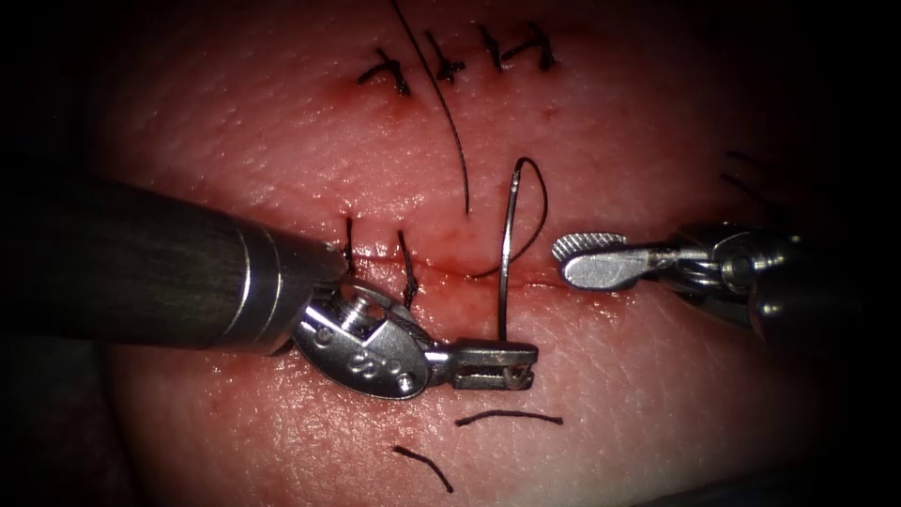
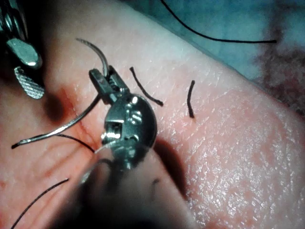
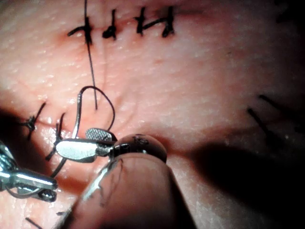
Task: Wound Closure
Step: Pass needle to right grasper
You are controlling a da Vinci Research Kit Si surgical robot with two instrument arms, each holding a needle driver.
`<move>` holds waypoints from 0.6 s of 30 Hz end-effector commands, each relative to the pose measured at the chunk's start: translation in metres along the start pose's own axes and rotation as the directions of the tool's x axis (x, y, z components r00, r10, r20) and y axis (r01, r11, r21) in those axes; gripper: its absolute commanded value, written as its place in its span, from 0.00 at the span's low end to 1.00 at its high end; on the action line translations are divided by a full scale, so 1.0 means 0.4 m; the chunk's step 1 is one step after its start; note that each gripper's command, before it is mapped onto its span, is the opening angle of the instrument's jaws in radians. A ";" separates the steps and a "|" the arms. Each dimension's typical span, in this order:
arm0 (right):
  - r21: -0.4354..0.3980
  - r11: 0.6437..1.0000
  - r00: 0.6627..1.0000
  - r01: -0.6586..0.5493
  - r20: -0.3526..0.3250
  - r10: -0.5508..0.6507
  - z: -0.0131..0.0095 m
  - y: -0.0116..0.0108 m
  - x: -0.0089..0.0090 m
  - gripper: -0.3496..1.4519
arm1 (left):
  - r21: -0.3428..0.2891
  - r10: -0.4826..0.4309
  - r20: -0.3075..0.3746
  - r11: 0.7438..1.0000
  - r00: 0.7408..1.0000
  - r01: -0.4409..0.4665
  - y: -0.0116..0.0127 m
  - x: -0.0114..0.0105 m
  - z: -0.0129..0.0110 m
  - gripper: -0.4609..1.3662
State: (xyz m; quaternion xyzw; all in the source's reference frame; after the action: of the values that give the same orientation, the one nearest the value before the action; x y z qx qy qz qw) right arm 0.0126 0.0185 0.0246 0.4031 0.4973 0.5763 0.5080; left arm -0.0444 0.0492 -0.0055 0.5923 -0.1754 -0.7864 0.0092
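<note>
My left tool (image 1: pixel 527 364) lies below the cut (image 1: pixel 441 269), shut on the curved needle (image 1: pixel 507 246) about a third of its length from one end. The needle stands free above the tissue (image 1: pixel 657 394), arching over the cut just right of two finished stitches (image 1: pixel 408 272). Dark thread (image 1: pixel 542 211) runs from the needle's upper end down into the cut. My right tool (image 1: pixel 569 257) hovers at the cut right of the needle, open and holding nothing. The left wrist view shows the needle (image 2: pixel 71 125) crossing the left tool's jaws. The right tool (image 3: pixel 86 142) sits beside the needle (image 3: pixel 76 119).
A second strand of thread (image 1: pixel 450 122) hangs down from the top and ends above the cut. A row of finished stitches (image 1: pixel 450 64) lies further up. Two cut ends of thread (image 1: pixel 507 416) (image 1: pixel 422 467) rest on the tissue below the left tool.
</note>
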 end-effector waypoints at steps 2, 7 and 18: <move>-0.007 1.000 1.000 0.004 -0.011 -0.004 0.0002 0.0008 0.0002 0.78 | 0.003 0.021 -0.008 1.000 1.000 -0.021 -0.0005 0.0004 -0.0003 0.06; -0.025 1.000 0.999 0.015 -0.037 -0.016 0.0017 0.0030 -0.0001 0.82 | 0.015 0.107 -0.039 0.994 0.993 -0.107 -0.0013 0.0017 -0.0006 0.06; -0.080 0.996 0.999 0.039 -0.033 -0.042 0.0071 0.0072 -0.0007 0.80 | 0.033 0.227 -0.066 0.974 0.972 -0.225 -0.0022 0.0036 -0.0015 0.06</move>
State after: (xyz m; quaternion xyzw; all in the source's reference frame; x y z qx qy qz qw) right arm 0.0151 0.0188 0.0281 0.3607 0.4901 0.5932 0.5271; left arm -0.0441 0.0496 -0.0072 0.5955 -0.2526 -0.7564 0.0969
